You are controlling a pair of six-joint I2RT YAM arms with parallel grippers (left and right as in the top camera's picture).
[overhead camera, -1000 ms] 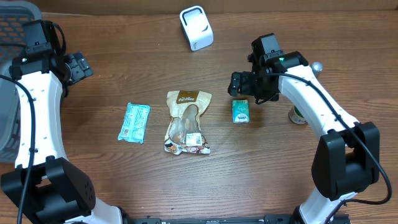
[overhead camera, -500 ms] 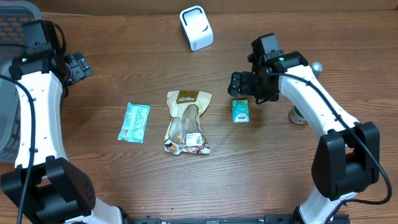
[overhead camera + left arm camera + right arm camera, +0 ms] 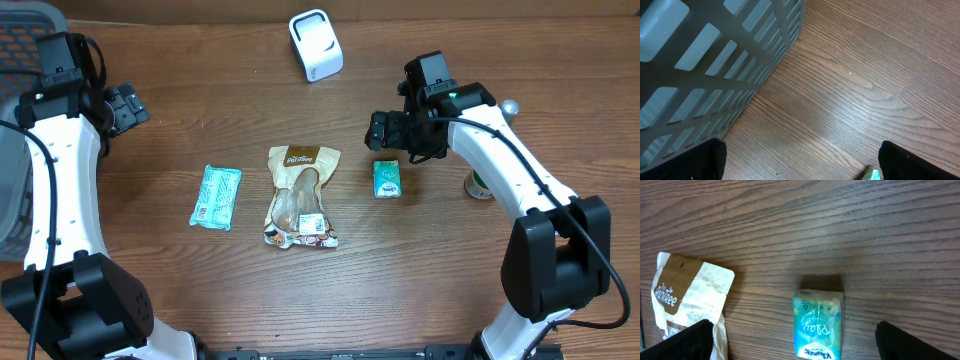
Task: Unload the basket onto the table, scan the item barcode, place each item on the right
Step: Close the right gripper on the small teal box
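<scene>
A small green tissue pack point(image 3: 387, 179) lies flat on the wooden table, right of centre. My right gripper point(image 3: 384, 133) hovers just beyond its far end, open and empty. In the right wrist view the tissue pack point(image 3: 819, 325) lies between the two wide-apart black fingertips point(image 3: 690, 341), and my right gripper point(image 3: 802, 342) touches nothing. A white scanner point(image 3: 316, 45) stands at the back centre. My left gripper point(image 3: 125, 105) is open at the far left, beside the basket. In its own view my left gripper point(image 3: 802, 165) has mostly bare wood between its fingers.
A brown snack bag point(image 3: 300, 195) and a teal packet point(image 3: 216, 197) lie in the middle of the table. A grey slatted basket point(image 3: 705, 60) stands at the left edge. A small round container point(image 3: 480, 185) sits by the right arm.
My right gripper has shifted slightly left above the tissue pack. The left arm and the items on the table have not moved.
</scene>
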